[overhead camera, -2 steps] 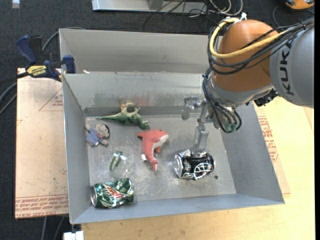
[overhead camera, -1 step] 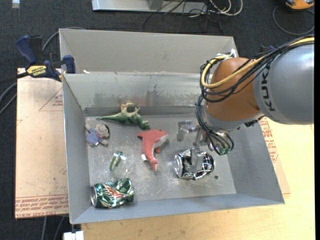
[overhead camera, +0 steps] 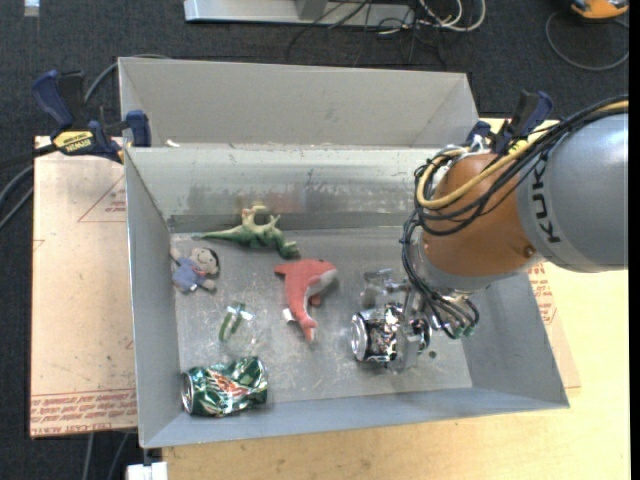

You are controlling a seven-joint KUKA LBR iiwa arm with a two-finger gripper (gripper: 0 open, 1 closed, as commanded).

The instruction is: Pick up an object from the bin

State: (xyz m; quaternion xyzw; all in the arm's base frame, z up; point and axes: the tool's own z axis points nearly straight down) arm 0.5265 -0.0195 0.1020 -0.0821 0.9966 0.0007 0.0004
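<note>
Crushed green can [overhead camera: 224, 386] lying nearest, gripper [overhead camera: 400, 338] hanging low at a dented silver can [overhead camera: 366, 340].

Closest to the front wall of the grey bin [overhead camera: 400, 408], towards the left corner, the green can is lying on its side. Just behind and well to the right, the silver can is lying on the bin floor, and the gripper is sitting right against it under the orange wrist cover [overhead camera: 478, 223]; whether it is spread or closed is not showing, so I cannot tell. Further left, a small green-and-white scrap [overhead camera: 235, 321] is resting alone. Beyond that, a red shark toy [overhead camera: 305, 290] is lying mid-floor. Farther back on the left, a little doll figure [overhead camera: 195, 266] is lying near the side wall, and a green dinosaur [overhead camera: 250, 231] is lying close to the back wall.
</note>
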